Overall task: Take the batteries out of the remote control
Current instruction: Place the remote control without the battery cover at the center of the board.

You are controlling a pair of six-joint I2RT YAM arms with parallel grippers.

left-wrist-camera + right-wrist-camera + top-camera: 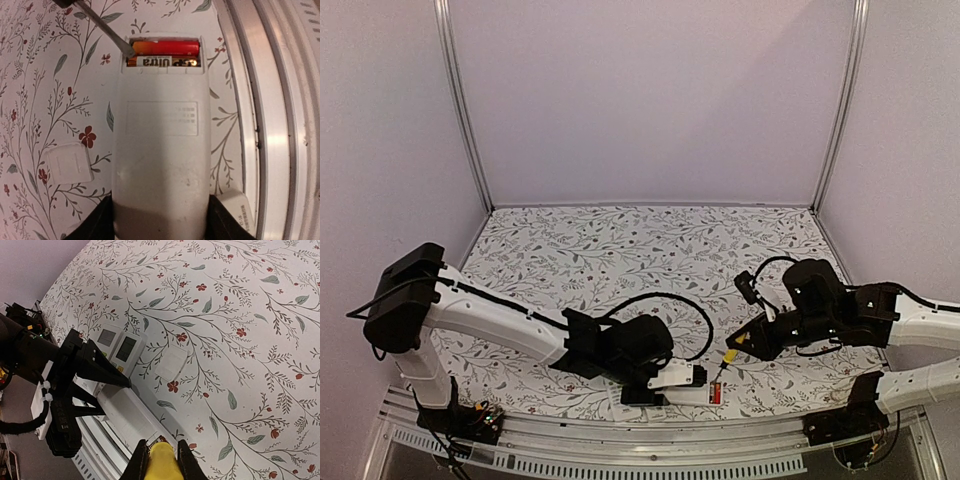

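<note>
- My left tool (160,222), half-spread, is clamping the remote control (160,150).
- My right tool (159,460), closed on the screwdriver (105,27), is prying at batteries (167,48) seated in the remote control's open bay.
- I judge the next move needs gentle upward levering.

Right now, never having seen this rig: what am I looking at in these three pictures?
Two robot arms are bolted at the near edge of a flowered table. The wide picture comes from a camera above and behind them; the other two come from a camera on each wrist. The left end effector grips a white remote, back up, its compartment open with two batteries inside. A small white cover lies beside it. The right end effector holds a yellow-handled screwdriver, tip at the batteries.
</note>
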